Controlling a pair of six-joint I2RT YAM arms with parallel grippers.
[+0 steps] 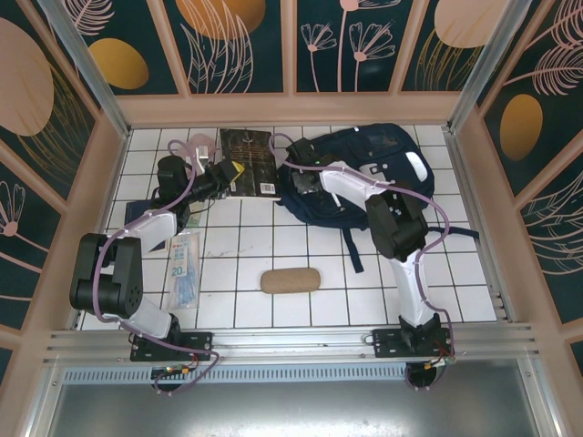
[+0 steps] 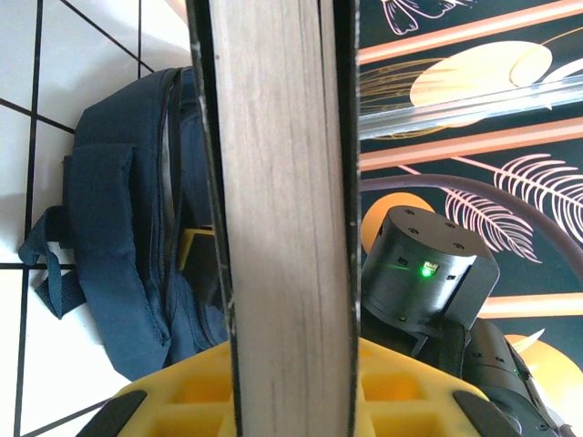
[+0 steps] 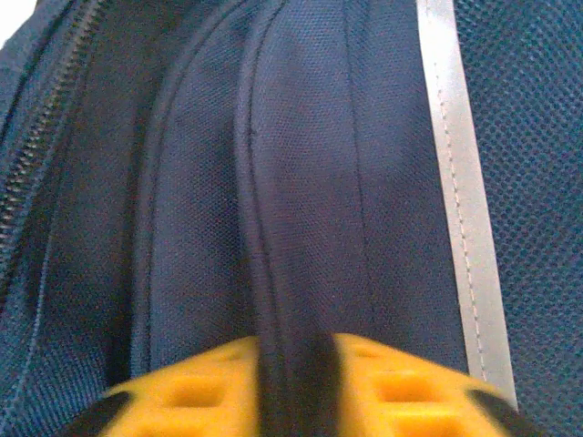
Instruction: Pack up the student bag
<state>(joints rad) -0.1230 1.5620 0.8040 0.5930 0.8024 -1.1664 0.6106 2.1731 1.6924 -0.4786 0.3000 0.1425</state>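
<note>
The student bag (image 1: 369, 173) lies at the back right of the tiled table, navy blue with a grey patch. A thick dark-covered book (image 1: 248, 162) sits just left of the bag, and my left gripper (image 1: 228, 173) is shut on it. In the left wrist view the book's page edge (image 2: 282, 182) runs between the yellow jaws of the left gripper (image 2: 284, 382), with the bag (image 2: 118, 255) beyond it. My right gripper (image 1: 305, 177) is at the bag's left edge. In the right wrist view this gripper (image 3: 296, 382) pinches a fold of the bag's fabric (image 3: 301, 200) beside a reflective stripe (image 3: 460, 182).
A brown pencil case (image 1: 290, 280) lies in the middle near the front. A clear packet with a banknote (image 1: 185, 269) lies at the front left. Bag straps (image 1: 351, 241) trail toward the front. Wooden walls enclose the table. The right arm's wrist (image 2: 428, 273) is just to the right of the book.
</note>
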